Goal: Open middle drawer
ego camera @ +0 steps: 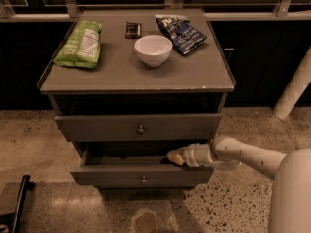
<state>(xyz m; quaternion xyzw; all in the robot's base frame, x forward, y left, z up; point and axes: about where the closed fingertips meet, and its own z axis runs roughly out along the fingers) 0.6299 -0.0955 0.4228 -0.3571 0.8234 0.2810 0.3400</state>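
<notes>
The grey cabinet (214, 81) has two drawer fronts in view. The upper drawer front (97, 127) with a small round knob (140, 129) looks shut or nearly so. Below it the middle drawer (107, 176), grey with a small round metal knob (143, 179), is pulled partly out, and a strip of its dark interior shows. My gripper (175, 157) reaches in from the right on a white arm (243, 154). Its tip sits at the top rear edge of the middle drawer's front, right of centre. Any drawer below is hidden under the open one.
On the cabinet top lie a green bag (80, 45), a white bowl (153, 50), a blue chip bag (182, 33) and a small dark packet (132, 30). A white post (294, 93) stands at the right. A dark object (17, 203) lies on the speckled floor at lower left.
</notes>
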